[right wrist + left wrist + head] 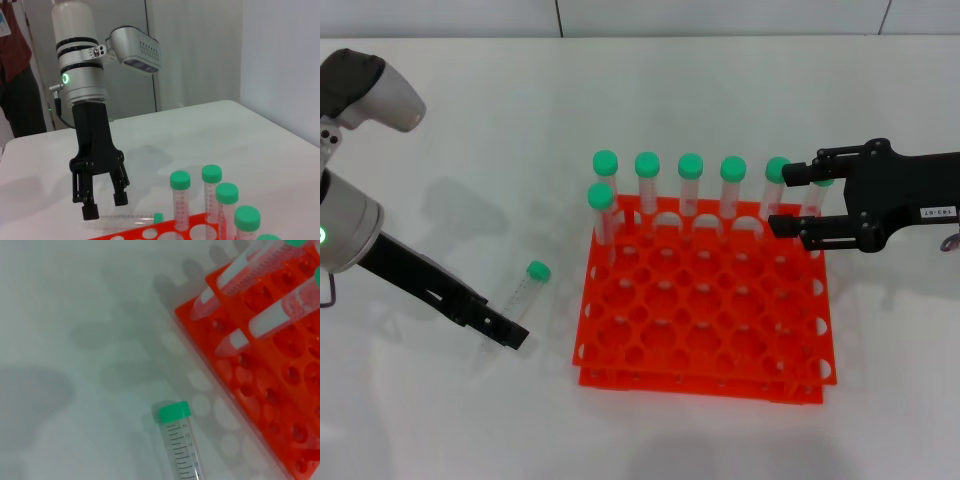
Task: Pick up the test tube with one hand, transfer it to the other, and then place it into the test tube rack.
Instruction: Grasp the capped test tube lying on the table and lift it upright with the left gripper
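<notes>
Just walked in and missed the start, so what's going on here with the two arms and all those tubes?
The left gripper is down at the table with its fingers open, straddling a test tube that lies flat just left of the orange test tube rack. It has not closed on the tube yet. The right gripper waits open above the rack's back right corner, beside the capped tubes already standing along the back of the rack.

The test tube (523, 288) lies on the table (470, 130) left of the test tube rack (705, 320), which holds seven tubes (690, 180).
</notes>
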You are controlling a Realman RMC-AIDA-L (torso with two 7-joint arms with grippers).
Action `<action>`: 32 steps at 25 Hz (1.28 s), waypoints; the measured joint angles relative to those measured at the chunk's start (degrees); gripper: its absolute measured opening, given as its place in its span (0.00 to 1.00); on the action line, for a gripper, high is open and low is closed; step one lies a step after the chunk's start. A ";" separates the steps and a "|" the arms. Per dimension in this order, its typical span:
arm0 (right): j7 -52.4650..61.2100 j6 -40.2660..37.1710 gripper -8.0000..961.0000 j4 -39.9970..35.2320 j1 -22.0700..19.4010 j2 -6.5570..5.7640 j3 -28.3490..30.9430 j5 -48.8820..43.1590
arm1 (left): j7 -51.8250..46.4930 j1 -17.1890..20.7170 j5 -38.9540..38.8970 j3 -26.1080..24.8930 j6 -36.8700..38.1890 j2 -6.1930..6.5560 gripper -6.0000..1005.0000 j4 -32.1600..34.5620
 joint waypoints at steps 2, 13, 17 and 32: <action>-0.01 0.01 0.66 0.01 -0.04 0.00 0.00 0.00 | 0.03 -0.08 -0.03 0.15 -0.06 -0.04 0.82 -0.32; -0.11 0.19 0.66 0.29 -0.05 0.00 0.00 0.00 | 0.30 -0.21 0.15 0.29 -0.80 -0.26 0.81 -2.06; -0.20 0.29 0.66 0.29 -0.05 0.00 0.00 0.00 | 0.47 -0.51 0.44 0.31 -0.83 -0.25 0.81 -3.15; -0.34 0.37 0.66 0.30 -0.13 0.01 0.00 0.01 | 0.73 -0.59 0.52 0.46 -0.65 -0.16 0.58 -3.19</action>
